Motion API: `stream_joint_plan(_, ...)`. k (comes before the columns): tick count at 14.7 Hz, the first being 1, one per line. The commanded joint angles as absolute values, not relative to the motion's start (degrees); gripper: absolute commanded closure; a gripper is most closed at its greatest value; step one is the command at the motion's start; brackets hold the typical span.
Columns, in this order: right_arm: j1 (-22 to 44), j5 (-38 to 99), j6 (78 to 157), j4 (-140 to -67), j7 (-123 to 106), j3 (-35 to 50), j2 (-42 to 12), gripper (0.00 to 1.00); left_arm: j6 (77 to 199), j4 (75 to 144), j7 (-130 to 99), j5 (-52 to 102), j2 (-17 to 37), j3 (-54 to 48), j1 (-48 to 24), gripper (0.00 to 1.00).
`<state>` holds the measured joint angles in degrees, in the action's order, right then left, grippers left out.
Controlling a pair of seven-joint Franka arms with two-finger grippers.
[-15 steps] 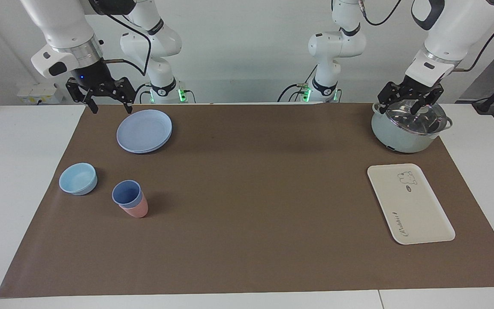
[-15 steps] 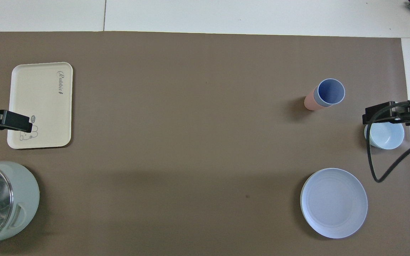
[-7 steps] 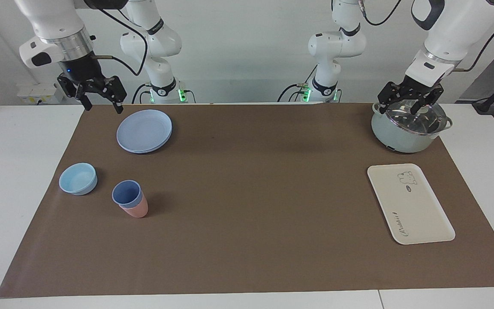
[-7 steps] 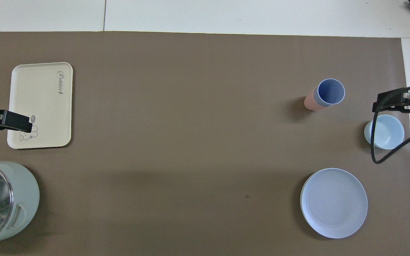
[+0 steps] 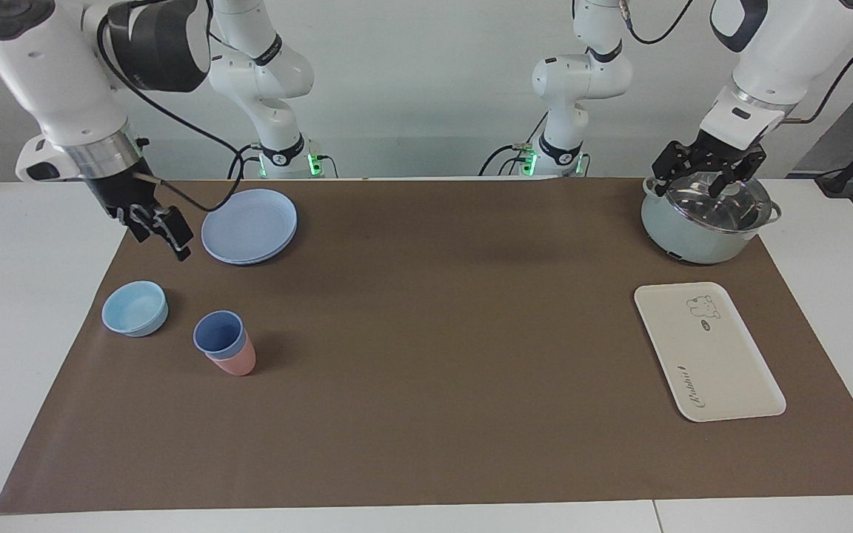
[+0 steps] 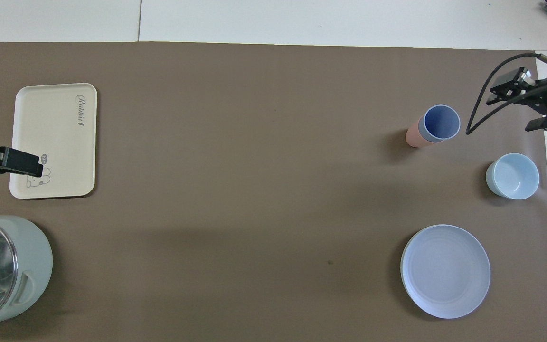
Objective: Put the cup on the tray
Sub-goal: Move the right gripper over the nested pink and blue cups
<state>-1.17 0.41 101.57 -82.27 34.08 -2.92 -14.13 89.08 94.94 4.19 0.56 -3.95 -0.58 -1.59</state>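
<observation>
The periwinkle-blue cup [image 5: 218, 332] stands upright, nested inside a salmon-pink cup [image 5: 238, 363], on the brown mat toward the right arm's end; it also shows in the overhead view [image 6: 441, 122]. The cream-white tray [image 5: 708, 352] lies flat and bare toward the left arm's end, and shows in the overhead view [image 6: 55, 140]. My right gripper [image 5: 160, 240] is open and empty, tilted, in the air over the mat's edge near the light-blue bowl and the cup; it shows in the overhead view [image 6: 520, 104]. My left gripper [image 5: 700, 185] is open and waits high over the tray.
A round blue plate [image 5: 249, 225] lies nearer to the robots than the cups. A light-blue bowl [image 5: 135, 308] stands beside the cups, toward the right arm's end. A pale green pot with a glass lid [image 5: 708, 218] stands nearer to the robots than the tray.
My right gripper has come down and tilted, moving farther out over the mat, away from the plate. The left arm, cups and tray have not moved.
</observation>
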Motion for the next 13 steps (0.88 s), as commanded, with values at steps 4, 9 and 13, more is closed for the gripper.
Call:
stream_joint_plan(4, -5.35, 5.97, 100.98, -65.93, 44.99, -2.37, -31.27, 0.07, 88.59, 95.54, 4.22, 1.23, -4.57, -0.79, -1.05, 0.0)
stream_joint_plan(9, -7.99, 11.68, 103.1, -65.04, 51.31, -1.93, -36.99, 0.07, 88.59, 95.54, 4.31, 1.23, -4.57, -0.79, -1.06, 0.0)
stream_joint_plan(13, -9.23, 18.62, 102.13, -66.44, 51.68, -2.02, -39.99, 0.07, 88.59, 95.54, 4.31, 1.14, -4.57, -0.79, -1.05, 0.0)
